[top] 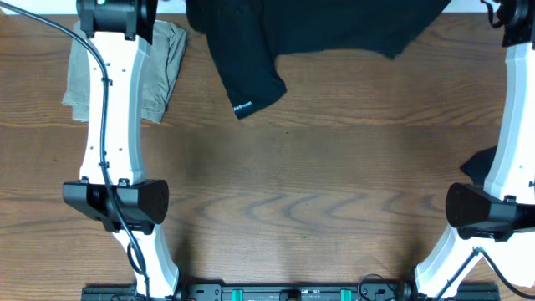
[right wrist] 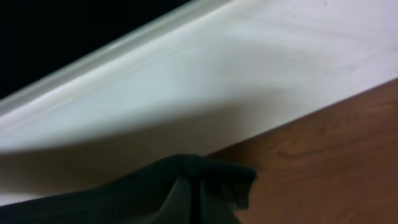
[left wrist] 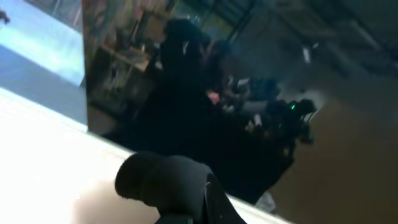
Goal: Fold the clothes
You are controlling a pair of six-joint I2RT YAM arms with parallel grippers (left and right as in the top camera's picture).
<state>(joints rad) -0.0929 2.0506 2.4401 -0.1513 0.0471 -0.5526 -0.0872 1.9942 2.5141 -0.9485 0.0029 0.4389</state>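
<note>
Overhead, a black garment (top: 318, 29) hangs from both grippers above the far edge of the table (top: 318, 184), one sleeve with a small white logo (top: 242, 107) trailing nearward. An olive-khaki garment (top: 163, 63) lies far left under the left arm (top: 109, 125). Left wrist view, blurred: the left jaws are clenched on a dark fold of the black garment. Right wrist view: the right jaws pinch its bunched cloth above the wood.

Your left arm (top: 113, 109) and right arm (top: 512, 117) stretch straight forward, elbows near the base, wrists far out; left tool (left wrist: 186, 208) and right tool (right wrist: 198, 200) both clamped shut.
</note>
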